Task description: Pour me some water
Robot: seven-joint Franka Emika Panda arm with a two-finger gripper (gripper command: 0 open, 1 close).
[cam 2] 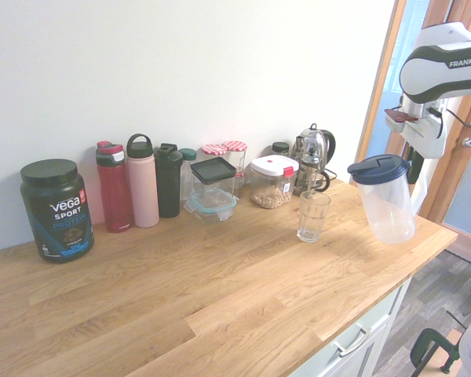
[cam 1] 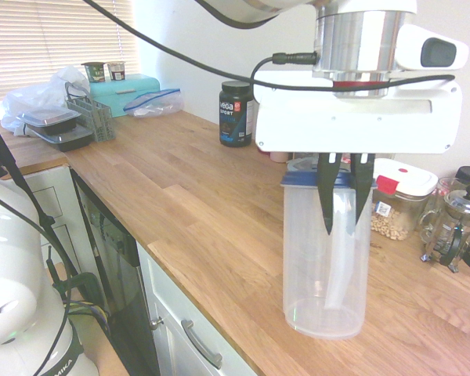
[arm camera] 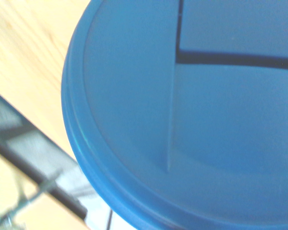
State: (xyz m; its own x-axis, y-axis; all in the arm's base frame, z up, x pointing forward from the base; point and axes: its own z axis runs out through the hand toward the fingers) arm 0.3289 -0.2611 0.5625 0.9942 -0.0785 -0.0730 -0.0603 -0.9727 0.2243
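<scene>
Pitcher (cam 2: 385, 200), clear w/ blue lid (arm camera: 192, 120), hangs tilted just above the wooden table (cam 2: 220, 298) near its edge. Claw (cam 1: 343, 223) pinched tight on the pitcher's handle. Empty glass (cam 2: 312, 216) stands nearby on the table.
</scene>
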